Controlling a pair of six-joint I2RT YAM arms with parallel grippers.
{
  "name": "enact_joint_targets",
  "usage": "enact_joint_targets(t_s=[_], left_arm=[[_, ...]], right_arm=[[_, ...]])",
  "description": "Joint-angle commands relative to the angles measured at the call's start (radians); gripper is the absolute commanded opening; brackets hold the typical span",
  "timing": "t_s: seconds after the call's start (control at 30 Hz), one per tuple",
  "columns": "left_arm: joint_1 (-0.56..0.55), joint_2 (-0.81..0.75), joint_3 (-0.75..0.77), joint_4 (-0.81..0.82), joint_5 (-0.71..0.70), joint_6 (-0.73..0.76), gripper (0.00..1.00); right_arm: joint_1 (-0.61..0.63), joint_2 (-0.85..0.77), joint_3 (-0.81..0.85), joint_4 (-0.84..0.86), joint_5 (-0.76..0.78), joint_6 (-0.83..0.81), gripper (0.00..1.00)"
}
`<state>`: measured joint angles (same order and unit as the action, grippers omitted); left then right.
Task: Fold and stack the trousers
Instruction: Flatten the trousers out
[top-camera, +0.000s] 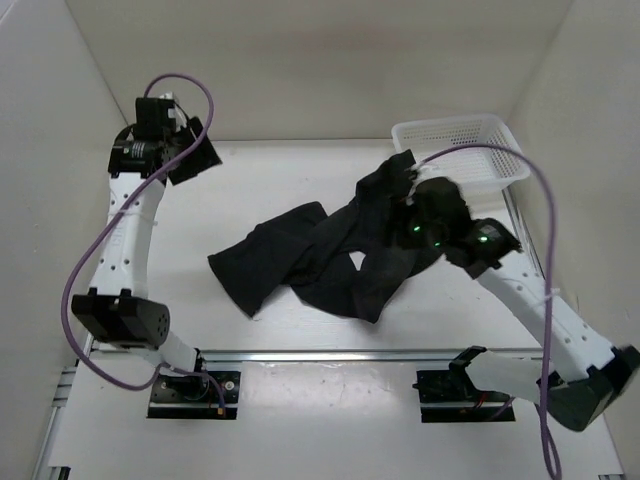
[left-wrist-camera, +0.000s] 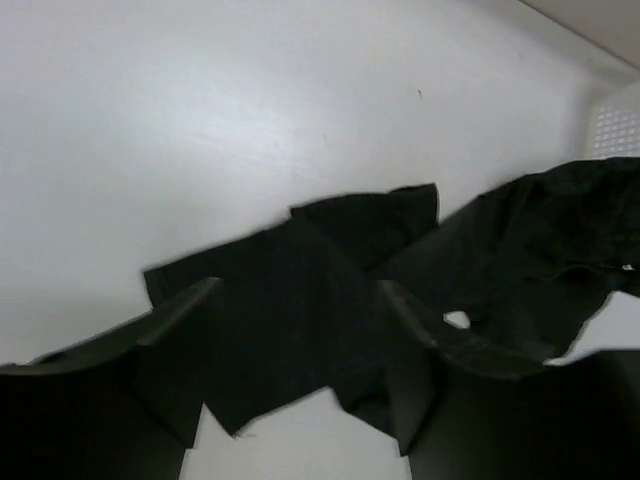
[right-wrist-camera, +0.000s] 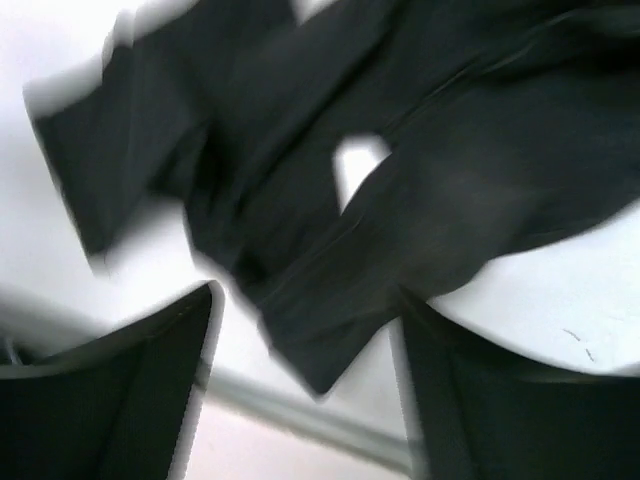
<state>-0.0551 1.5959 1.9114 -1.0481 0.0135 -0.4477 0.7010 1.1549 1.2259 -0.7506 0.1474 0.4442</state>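
Flattening looks to be the step in hand: the trousers (top-camera: 330, 255) lie crumpled on the worktop (top-camera: 260, 180) near the basket (top-camera: 470, 135), the right tool (right-wrist-camera: 307, 292) wide and empty over them (left tool (left-wrist-camera: 298, 288) wide too, well apart), so next comes pinching an edge.

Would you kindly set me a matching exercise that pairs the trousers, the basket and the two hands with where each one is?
Things:
1. trousers
2. basket
3. left hand
4. right hand

Places:
A. in the far right corner
B. over the right part of the trousers, open
C. crumpled in the middle
D. at the far left, away from the cloth, open

Pairs: 1-C, 2-A, 3-D, 4-B
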Motion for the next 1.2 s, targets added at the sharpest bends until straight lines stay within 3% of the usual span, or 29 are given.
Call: enact_joint_targets(t_s=[0.0, 0.03, 0.07, 0.1, 0.17, 0.2, 0.23, 0.27, 0.3, 0.33, 0.37, 0.4, 0.43, 0.47, 0.53, 0.6, 0.67, 0.83, 0.9, 0.97, 1.0, 1.03, 1.07, 1.13, 1.17], left_arm=[[0.001, -0.223, -0.124, 0.048, 0.054, -0.003, 0.70], [-0.009, -0.250, -0.241, 0.062, 0.072, -0.003, 0.54], [-0.018, -0.304, -0.305, 0.080, 0.097, -0.003, 0.28], [-0.050, -0.327, -0.368, 0.095, 0.121, -0.032, 0.15], [-0.093, -0.393, -0.559, 0.149, 0.152, -0.063, 0.10], [-0.145, -0.410, -0.622, 0.175, 0.173, -0.098, 0.15], [-0.172, -0.421, -0.725, 0.198, 0.174, -0.117, 0.27], [-0.198, -0.421, -0.764, 0.233, 0.174, -0.140, 0.36], [-0.225, -0.421, -0.794, 0.249, 0.174, -0.170, 0.49], [-0.294, -0.421, -0.816, 0.266, 0.174, -0.228, 0.83], [-0.336, -0.421, -0.833, 0.284, 0.157, -0.253, 0.97], [-0.380, -0.404, -0.833, 0.307, 0.140, -0.275, 1.00], [-0.428, -0.387, -0.833, 0.307, 0.091, -0.299, 1.00], [-0.522, -0.364, -0.800, 0.316, 0.060, -0.299, 1.00], [-0.609, -0.266, -0.752, 0.316, 0.007, -0.299, 1.00], [-0.713, -0.185, -0.675, 0.316, -0.032, -0.309, 1.00], [-0.800, -0.059, -0.588, 0.316, -0.069, -0.309, 1.00], [-0.885, 0.146, -0.450, 0.316, -0.132, -0.322, 1.00], [-0.899, 0.182, -0.401, 0.326, -0.098, -0.292, 0.94], [-0.911, 0.219, -0.390, 0.326, -0.060, -0.281, 0.78], [-0.911, 0.219, -0.390, 0.326, -0.032, -0.272, 0.44], [-0.911, 0.219, -0.399, 0.326, -0.032, -0.287, 0.25], [-0.911, 0.219, -0.410, 0.326, -0.032, -0.287, 0.10], [-0.901, 0.205, -0.443, 0.326, -0.032, -0.298, 0.10], [-0.901, 0.173, -0.452, 0.326, -0.032, -0.298, 0.10]], right_arm=[[-0.164, -0.070, 0.020, 0.008, 0.113, 0.011, 0.67], [-0.202, -0.070, 0.002, 0.008, 0.094, 0.022, 0.45], [-0.272, -0.070, -0.020, 0.026, 0.077, 0.031, 0.16], [-0.305, -0.057, -0.043, 0.042, 0.054, 0.031, 0.08], [-0.394, -0.019, -0.118, 0.100, -0.063, 0.031, 0.05], [-0.418, -0.003, -0.140, 0.120, -0.100, 0.031, 0.08], [-0.467, 0.014, -0.158, 0.140, -0.130, 0.031, 0.13], [-0.492, 0.053, -0.186, 0.155, -0.152, 0.040, 0.23], [-0.515, 0.075, -0.186, 0.180, -0.167, 0.041, 0.53], [-0.568, 0.097, -0.196, 0.189, -0.213, 0.041, 0.69], [-0.598, 0.141, -0.197, 0.200, -0.241, 0.041, 0.84], [-0.627, 0.164, -0.206, 0.214, -0.265, 0.041, 0.97], [-0.690, 0.187, -0.215, 0.230, -0.285, 0.041, 1.00], [-0.727, 0.230, -0.226, 0.241, -0.337, 0.050, 1.00], [-0.822, 0.264, -0.265, 0.290, -0.400, 0.068, 1.00], [-0.836, 0.285, -0.276, 0.316, -0.411, 0.088, 1.00], [-0.836, 0.322, -0.266, 0.327, -0.390, 0.088, 0.92], [-0.845, 0.494, -0.197, 0.336, -0.379, 0.088, 0.94], [-0.865, 0.535, -0.187, 0.362, -0.394, 0.099, 0.94], [-0.865, 0.589, -0.146, 0.373, -0.394, 0.099, 0.89], [-0.865, 0.617, -0.134, 0.373, -0.394, 0.099, 0.83], [-0.865, 0.627, -0.125, 0.373, -0.394, 0.099, 0.76], [-0.865, 0.638, -0.111, 0.382, -0.394, 0.099, 0.59], [-0.865, 0.666, -0.094, 0.382, -0.394, 0.099, 0.35], [-0.865, 0.666, -0.069, 0.382, -0.408, 0.099, 0.08]])
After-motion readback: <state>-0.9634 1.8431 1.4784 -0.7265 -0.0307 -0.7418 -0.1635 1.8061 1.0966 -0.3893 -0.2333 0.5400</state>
